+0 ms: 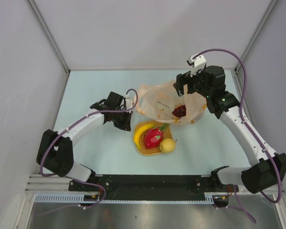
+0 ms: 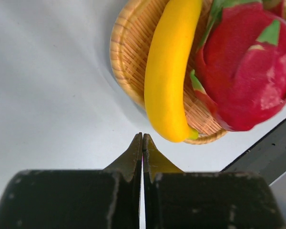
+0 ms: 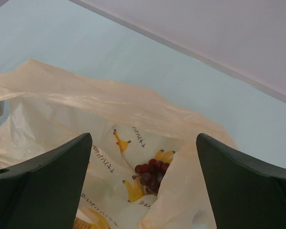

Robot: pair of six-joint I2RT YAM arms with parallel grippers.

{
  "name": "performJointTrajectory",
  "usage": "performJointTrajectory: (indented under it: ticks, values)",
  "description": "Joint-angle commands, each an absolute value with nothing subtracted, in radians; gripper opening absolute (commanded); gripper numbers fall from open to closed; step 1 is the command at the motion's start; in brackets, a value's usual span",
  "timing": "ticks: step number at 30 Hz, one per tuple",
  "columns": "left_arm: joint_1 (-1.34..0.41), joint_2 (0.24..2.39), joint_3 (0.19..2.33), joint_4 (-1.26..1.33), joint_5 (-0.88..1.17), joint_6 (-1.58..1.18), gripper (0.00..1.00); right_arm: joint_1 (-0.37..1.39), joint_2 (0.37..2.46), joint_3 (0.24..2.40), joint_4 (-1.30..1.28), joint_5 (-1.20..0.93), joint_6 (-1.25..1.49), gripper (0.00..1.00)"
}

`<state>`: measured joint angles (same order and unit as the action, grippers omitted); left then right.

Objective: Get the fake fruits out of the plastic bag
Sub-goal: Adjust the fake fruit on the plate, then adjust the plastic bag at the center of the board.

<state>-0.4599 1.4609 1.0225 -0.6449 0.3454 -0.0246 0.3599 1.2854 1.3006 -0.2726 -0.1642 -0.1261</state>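
The pale peach plastic bag point(image 1: 158, 101) lies open behind the orange woven tray point(image 1: 139, 146). Dark red grapes point(image 1: 179, 111) lie inside the bag, also seen in the right wrist view point(image 3: 151, 175). The banana point(image 1: 142, 132), the red fruit with green tips point(image 1: 153, 138) and the round yellow fruit point(image 1: 168, 145) lie in the tray. My right gripper point(image 1: 183, 87) is open and empty above the bag point(image 3: 86, 105), its fingers point(image 3: 47, 186) high above the grapes. My left gripper point(image 1: 127, 121) is shut and empty, just left of the tray; its tips point(image 2: 143, 138) are near the banana's end point(image 2: 169, 71).
The red fruit point(image 2: 248, 67) fills the tray's point(image 2: 128, 52) right side in the left wrist view. White walls enclose the pale table on the left, back and right. A black rail runs along the near edge point(image 1: 148, 183).
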Motion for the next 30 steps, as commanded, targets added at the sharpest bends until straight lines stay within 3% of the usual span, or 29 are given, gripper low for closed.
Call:
performJointTrajectory:
  ticks: [1, 24, 30]
  values:
    - [-0.468, 1.525, 1.043, -0.589, 0.342, -0.051, 0.0, 0.359, 1.246, 1.289, -0.218, -0.161, -0.176, 0.96]
    - [-0.537, 1.559, 1.0, -0.587, 0.404, -0.063, 0.0, 0.302, 1.167, 1.196, -0.204, -0.199, -0.198, 0.96]
    - [-0.392, 1.404, 1.045, -0.776, 0.394, -0.028, 0.03, 0.302, 1.102, 1.215, -0.224, -0.248, -0.312, 1.0]
